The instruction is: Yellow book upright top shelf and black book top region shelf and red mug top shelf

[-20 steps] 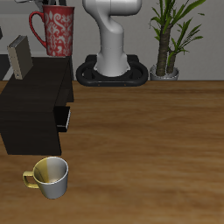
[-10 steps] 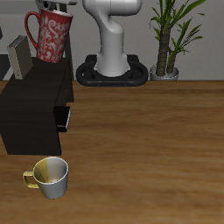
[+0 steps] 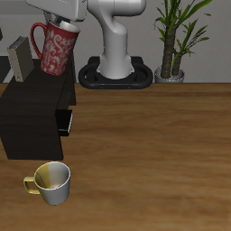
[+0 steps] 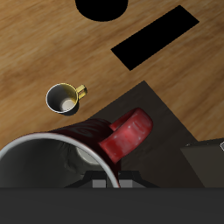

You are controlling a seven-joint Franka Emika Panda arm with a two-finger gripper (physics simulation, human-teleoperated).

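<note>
My gripper (image 3: 61, 18) is shut on the rim of the red mug (image 3: 56, 49) and holds it tilted just above the flat top of the black shelf (image 3: 32, 122). The mug's handle (image 4: 131, 136) and pale inside show in the wrist view. The yellow book (image 3: 20, 60) stands upright on the shelf top, beside the mug. The black book (image 3: 65, 121), with white marks on its narrow edge, sits low against the shelf's side nearest the robot base. In the wrist view it can't be made out.
A cream mug with a yellow handle (image 3: 51, 181) stands on the table in front of the shelf and also shows in the wrist view (image 4: 66, 98). The robot base (image 3: 113, 72) and a potted plant (image 3: 176, 41) stand at the back.
The red mug has come down a little toward the shelf top and tipped from upright to tilted. The gripper has come into view above it. Nothing else moved.
</note>
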